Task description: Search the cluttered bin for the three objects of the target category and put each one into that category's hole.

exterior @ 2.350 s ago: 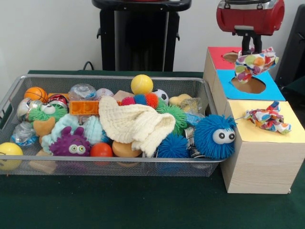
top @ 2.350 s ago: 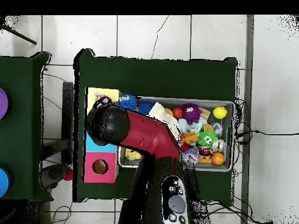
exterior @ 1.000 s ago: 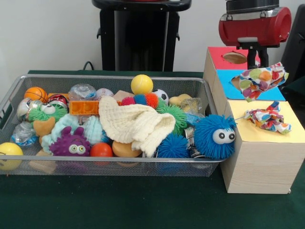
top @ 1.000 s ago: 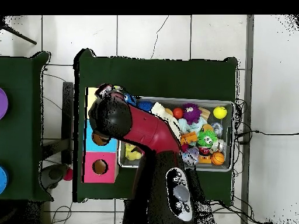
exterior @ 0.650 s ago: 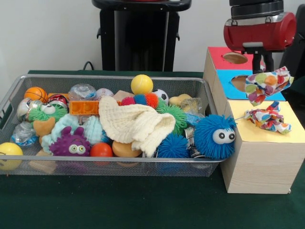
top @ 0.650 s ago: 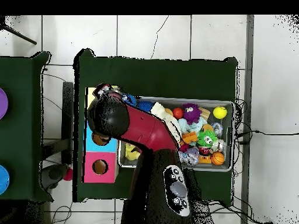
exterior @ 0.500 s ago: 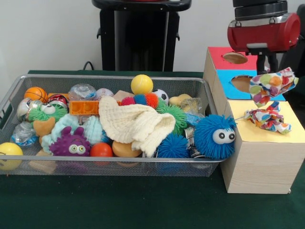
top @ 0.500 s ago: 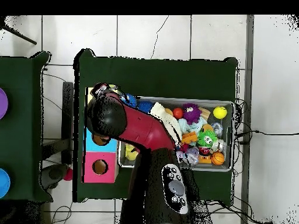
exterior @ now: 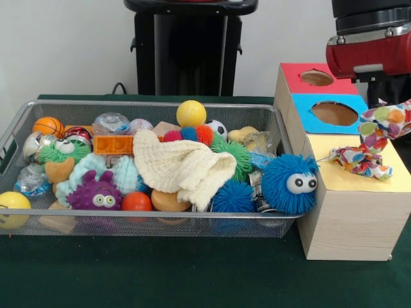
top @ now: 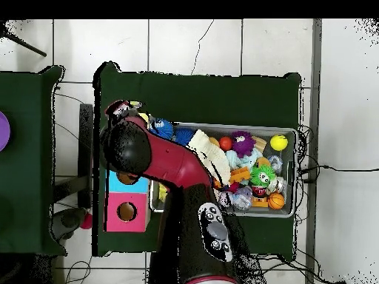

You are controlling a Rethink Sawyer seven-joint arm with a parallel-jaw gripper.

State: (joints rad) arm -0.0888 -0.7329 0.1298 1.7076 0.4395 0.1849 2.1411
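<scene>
My gripper point(exterior: 386, 102) hangs at the far right of the front view, shut on a polka-dot cloth point(exterior: 384, 123) that dangles over the right end of the yellow-topped box point(exterior: 350, 183). A second polka-dot cloth point(exterior: 358, 160) lies crumpled on that yellow top, just below the held one. The blue hole point(exterior: 334, 113) and the red hole point(exterior: 318, 77) are open behind. A cream knitted cloth point(exterior: 183, 165) is draped over toys in the wire bin point(exterior: 148, 221). In the overhead view the arm's head point(top: 127, 148) hides the gripper; the held cloth point(top: 118, 109) peeks out beyond it.
The bin point(top: 290, 174) holds several balls, furry toys and an orange brick point(exterior: 113, 144). A blue furry toy with eyes point(exterior: 289, 183) leans over the bin's end by the boxes. The blue box point(top: 117, 185) and red box point(top: 126, 211) adjoin the arm.
The gripper carried the polka-dot cloth from above the blue hole rightward in the front view, out over the yellow box's right end. The bin's contents stayed put.
</scene>
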